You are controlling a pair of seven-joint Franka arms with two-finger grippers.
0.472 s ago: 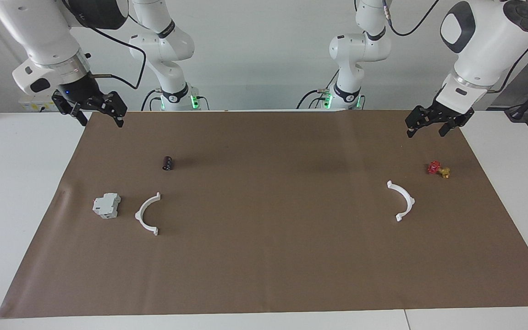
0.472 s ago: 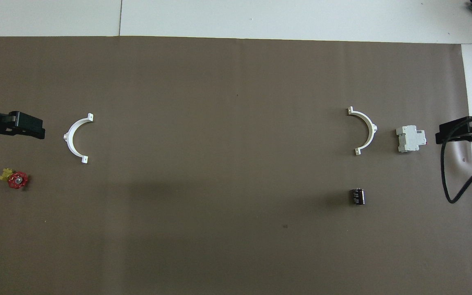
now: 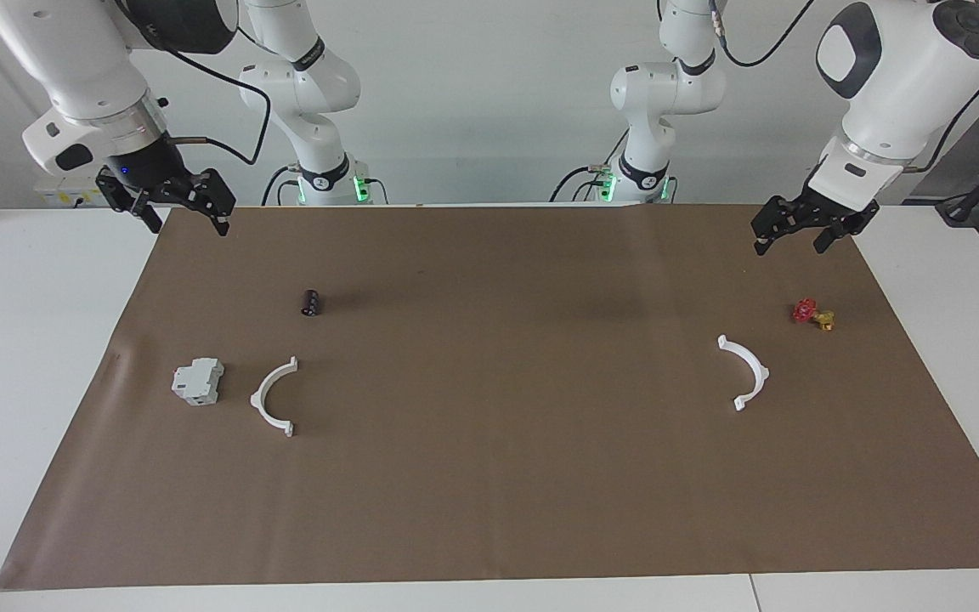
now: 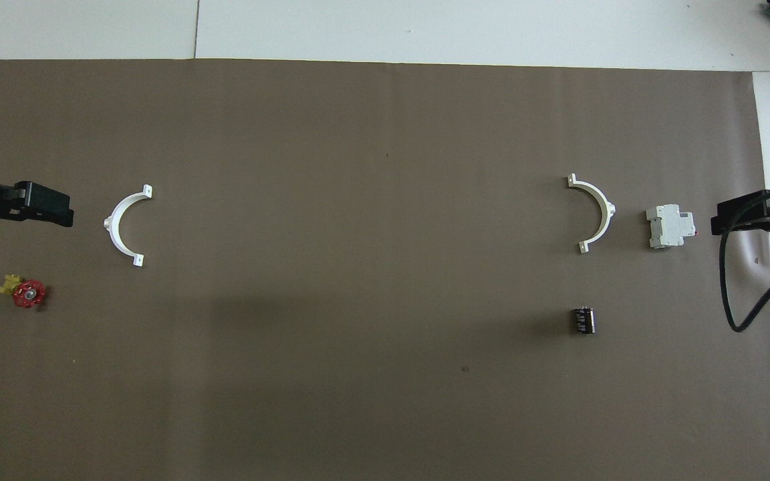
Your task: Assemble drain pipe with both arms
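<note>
We saw the left gripper [image 3: 791,235] and right gripper [image 3: 177,208] raised, jaws apart, empty. Each white half-ring [image 3: 747,371] [image 3: 274,398] lay on the tabletop [image 3: 31,340] well apart from them.

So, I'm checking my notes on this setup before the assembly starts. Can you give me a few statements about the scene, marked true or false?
1. The two white half-rings are joined into one ring. False: one half-ring lies toward the right arm's end of the table, the other half-ring toward the left arm's end, far apart.
2. The grey-white block lies beside a half-ring. True.
3. The left tool holds a half-ring. False: it is open and empty, up over the brown mat.
4. The black cylinder lies nearer to the robots than the block. True.
5. The red and yellow part sits on the block. False: it lies on the mat near the other half-ring.
6. The right tool is open and empty. True.
</note>
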